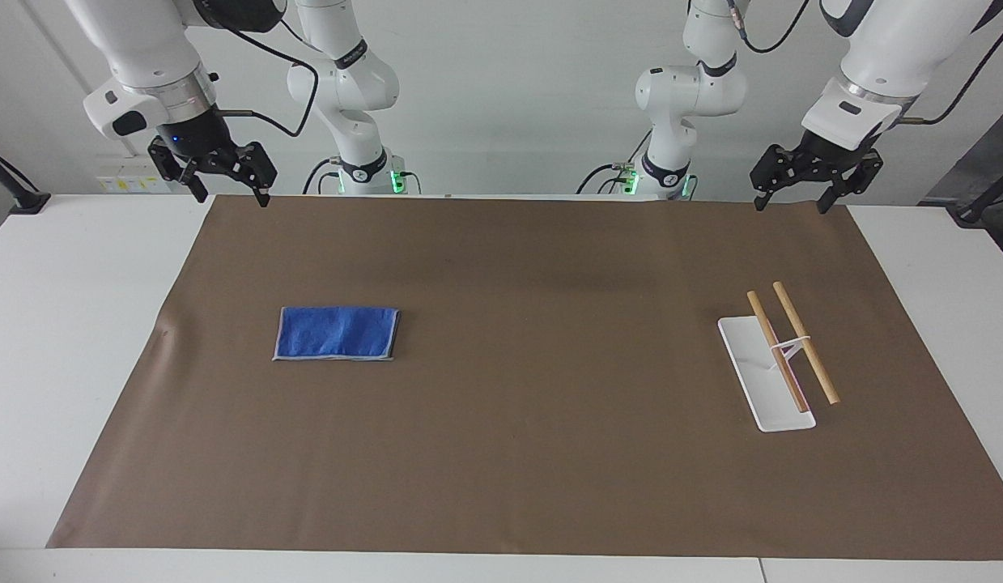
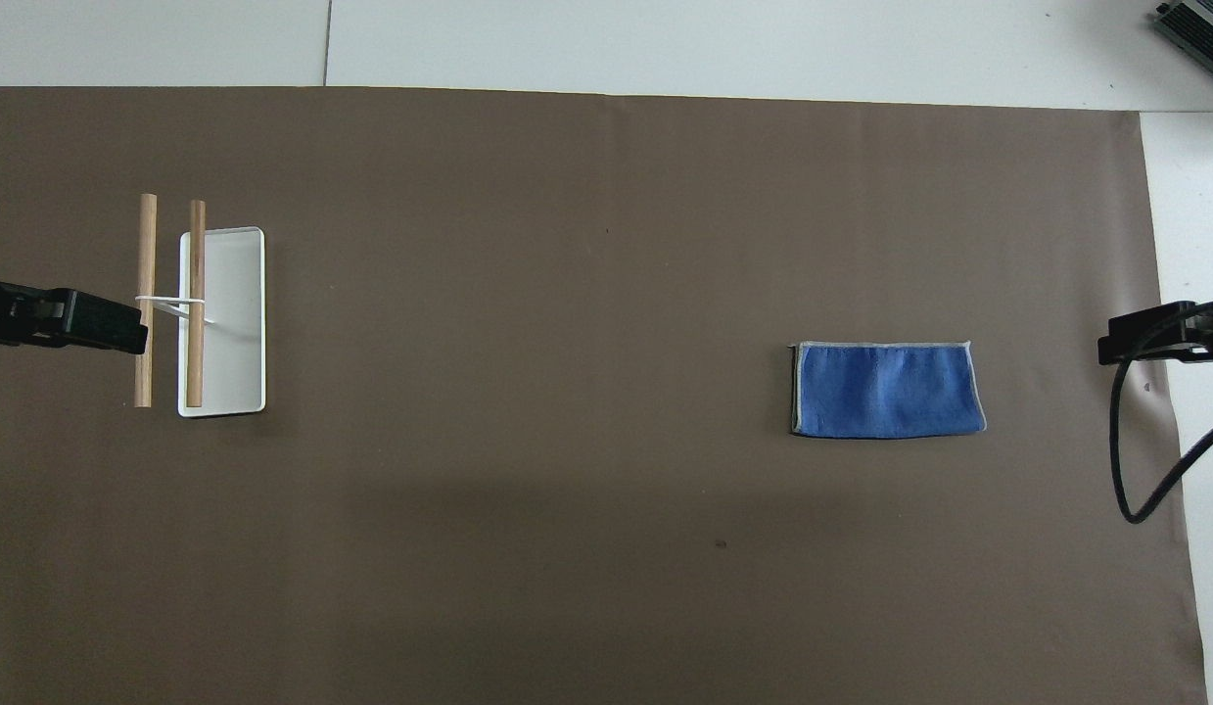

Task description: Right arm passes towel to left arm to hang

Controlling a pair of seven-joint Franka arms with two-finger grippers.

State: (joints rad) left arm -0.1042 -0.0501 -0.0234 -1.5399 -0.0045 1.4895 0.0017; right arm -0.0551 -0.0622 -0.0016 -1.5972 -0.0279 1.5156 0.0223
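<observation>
1. Brown paper mat (image 1: 517, 453) covers the white table (image 1: 56, 340).
2. Folded royal-blue terry towel (image 1: 337, 333) with grey-white edging lies flat toward the right arm's end, well apart from the right gripper (image 1: 226, 188), which hangs spread over the mat's right end.
3. Left gripper (image 1: 795, 200) hangs spread too, near the white tray with two wooden rods (image 1: 772, 405).

A white table (image 1: 64, 340) carries a brown mat (image 1: 533, 364) bearing towel (image 1: 337, 333) and rack (image 1: 780, 360).

Both arms wait raised over the brown mat's (image 1: 517, 389) opposite ends, right gripper (image 1: 232, 194) and left gripper (image 1: 792, 202) with fingers spread, empty.
</observation>
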